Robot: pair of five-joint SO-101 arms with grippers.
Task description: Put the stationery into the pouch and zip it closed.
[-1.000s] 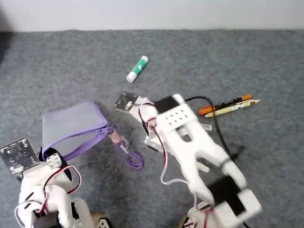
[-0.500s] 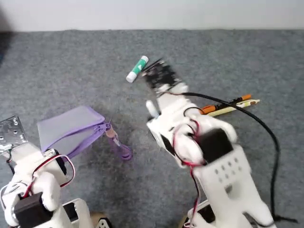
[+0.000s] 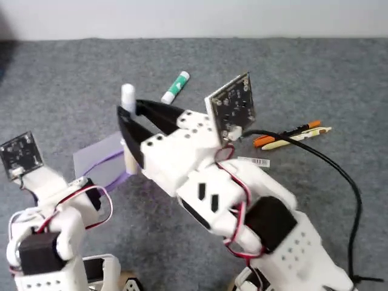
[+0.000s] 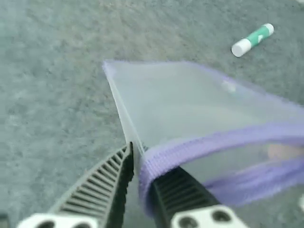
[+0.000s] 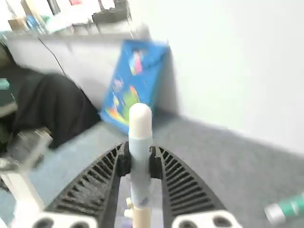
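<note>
Currently a white-capped stick is clamped upright in the right gripper, seen just by the purple pouch from above. The pouch's corner is clamped in the left gripper. A green glue stick & two pens are laid on the grey felt-like surface, well apart. Bkgd: white wall, blue box.
</note>
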